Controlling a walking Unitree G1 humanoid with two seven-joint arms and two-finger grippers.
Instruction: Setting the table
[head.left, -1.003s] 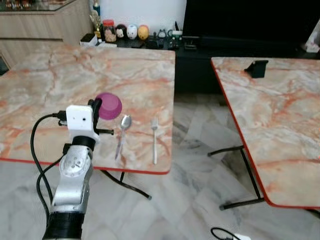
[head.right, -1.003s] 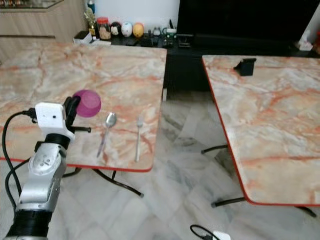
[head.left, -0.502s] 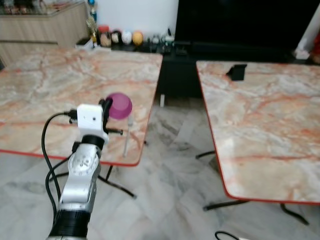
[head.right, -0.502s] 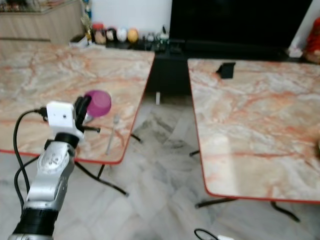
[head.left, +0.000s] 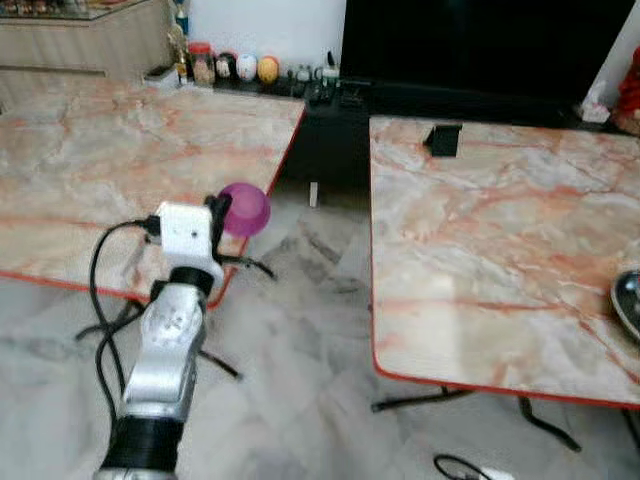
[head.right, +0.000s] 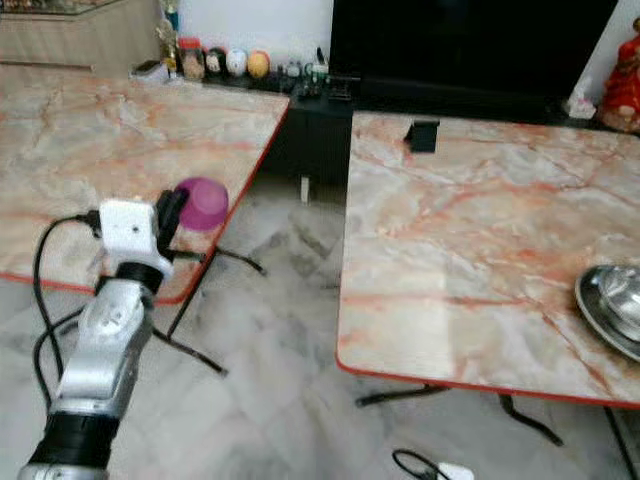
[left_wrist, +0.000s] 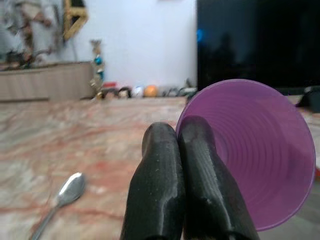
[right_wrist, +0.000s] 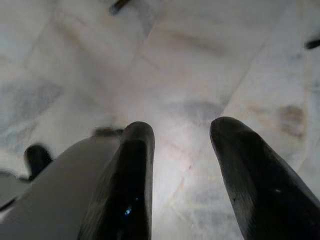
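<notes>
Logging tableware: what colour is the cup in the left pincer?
Purple cup, clearest in left wrist view.

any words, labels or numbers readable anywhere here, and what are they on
None can be read.
Red-lidded jar on the far dark shelf: any label is too small and blurred.
Round purple plastic cup held in the left claw: ribbed inside, no print seen.
Silver metal spoon: no marking visible.

We see an open aisle of grey marble floor (head.left: 300, 330) between two marble-patterned tables. The right-hand red-edged table (head.left: 480, 230) is mostly bare; a small black stand (head.left: 442, 139) sits far, a steel plate (head.right: 612, 305) near.
</notes>
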